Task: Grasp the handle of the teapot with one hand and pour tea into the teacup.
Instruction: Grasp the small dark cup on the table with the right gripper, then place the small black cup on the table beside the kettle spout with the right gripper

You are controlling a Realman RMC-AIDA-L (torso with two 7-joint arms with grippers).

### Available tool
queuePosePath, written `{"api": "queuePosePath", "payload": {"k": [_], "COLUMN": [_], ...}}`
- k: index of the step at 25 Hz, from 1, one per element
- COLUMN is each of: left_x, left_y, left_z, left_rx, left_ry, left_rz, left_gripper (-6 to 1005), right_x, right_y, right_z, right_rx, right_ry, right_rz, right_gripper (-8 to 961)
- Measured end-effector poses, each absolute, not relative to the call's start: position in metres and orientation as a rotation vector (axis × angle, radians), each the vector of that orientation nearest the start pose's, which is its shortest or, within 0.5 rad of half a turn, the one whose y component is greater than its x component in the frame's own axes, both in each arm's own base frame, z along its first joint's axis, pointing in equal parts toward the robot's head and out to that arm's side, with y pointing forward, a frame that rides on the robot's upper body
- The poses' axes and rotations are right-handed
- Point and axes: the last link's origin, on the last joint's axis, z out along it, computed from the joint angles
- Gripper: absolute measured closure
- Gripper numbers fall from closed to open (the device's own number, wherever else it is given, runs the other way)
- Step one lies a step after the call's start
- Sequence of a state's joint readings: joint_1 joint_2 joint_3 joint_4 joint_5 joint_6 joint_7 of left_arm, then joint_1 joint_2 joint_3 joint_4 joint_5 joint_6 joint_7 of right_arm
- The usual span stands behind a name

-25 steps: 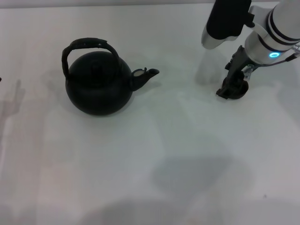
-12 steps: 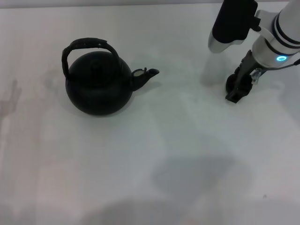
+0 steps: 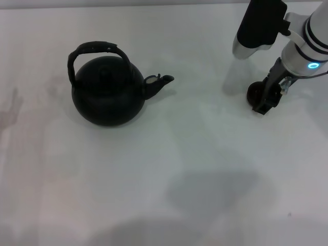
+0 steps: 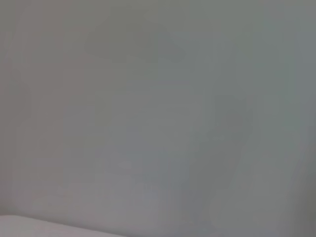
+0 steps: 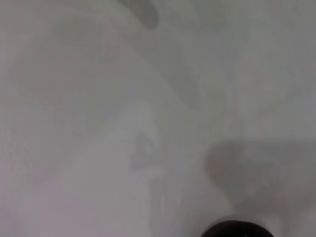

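Note:
The black teapot [image 3: 107, 92] stands on the white table at the left of the head view, its spout [image 3: 160, 82] pointing right. Its arched handle [image 3: 95, 48] stands upright over the lid. The small black teacup [image 3: 253, 92] sits on the table far to the right of the spout. My right gripper [image 3: 266, 101] reaches down right beside the cup and partly covers its right side. Whether it touches the cup is unclear. A dark round edge at the border of the right wrist view [image 5: 236, 230] looks like the cup. My left gripper is out of view.
The white table [image 3: 169, 169] is plain, with a soft shadow [image 3: 215, 192] in the near middle. The right arm's white forearm [image 3: 261, 23] hangs over the far right. The left wrist view shows only a blank pale surface.
My right arm and gripper have shifted to the right. The teacup moved a little to the right at first, then stayed put while the gripper slid on. The teapot has not moved.

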State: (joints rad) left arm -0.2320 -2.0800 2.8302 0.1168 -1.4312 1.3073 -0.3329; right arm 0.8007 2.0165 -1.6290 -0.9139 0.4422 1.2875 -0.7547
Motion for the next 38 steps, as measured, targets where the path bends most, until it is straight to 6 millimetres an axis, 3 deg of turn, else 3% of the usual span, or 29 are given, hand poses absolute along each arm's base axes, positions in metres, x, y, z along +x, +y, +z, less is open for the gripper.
{"api": "queuePosePath", "payload": {"k": [6, 12, 22, 30, 38], "left_x": [-0.39, -0.389, -0.386, -0.386, -0.388], "left_y": [0.241, 0.24, 0.242, 0.242, 0.24], "left_z": [-0.006, -0.007, -0.008, -0.008, -0.008], "left_rx": [-1.406, -1.412, -1.422, -1.423, -1.421], "left_ry": [-0.797, -0.795, -0.791, -0.792, -0.795], "left_rz": [-0.725, -0.726, -0.736, -0.735, -0.731], "left_gripper": [124, 123, 124, 124, 124], "right_x": [0.21, 0.181, 0.14, 0.132, 0.135], "right_y": [0.391, 0.39, 0.369, 0.357, 0.351], "right_z": [-0.038, -0.044, -0.087, -0.104, -0.11], "right_rx": [-2.592, -2.635, -2.783, -2.819, -2.836], "right_ry": [0.465, 0.359, 0.115, 0.023, 0.024], "right_rz": [-0.924, -0.862, -0.859, -0.873, -0.891], "right_gripper": [203, 220, 219, 219, 219]}}
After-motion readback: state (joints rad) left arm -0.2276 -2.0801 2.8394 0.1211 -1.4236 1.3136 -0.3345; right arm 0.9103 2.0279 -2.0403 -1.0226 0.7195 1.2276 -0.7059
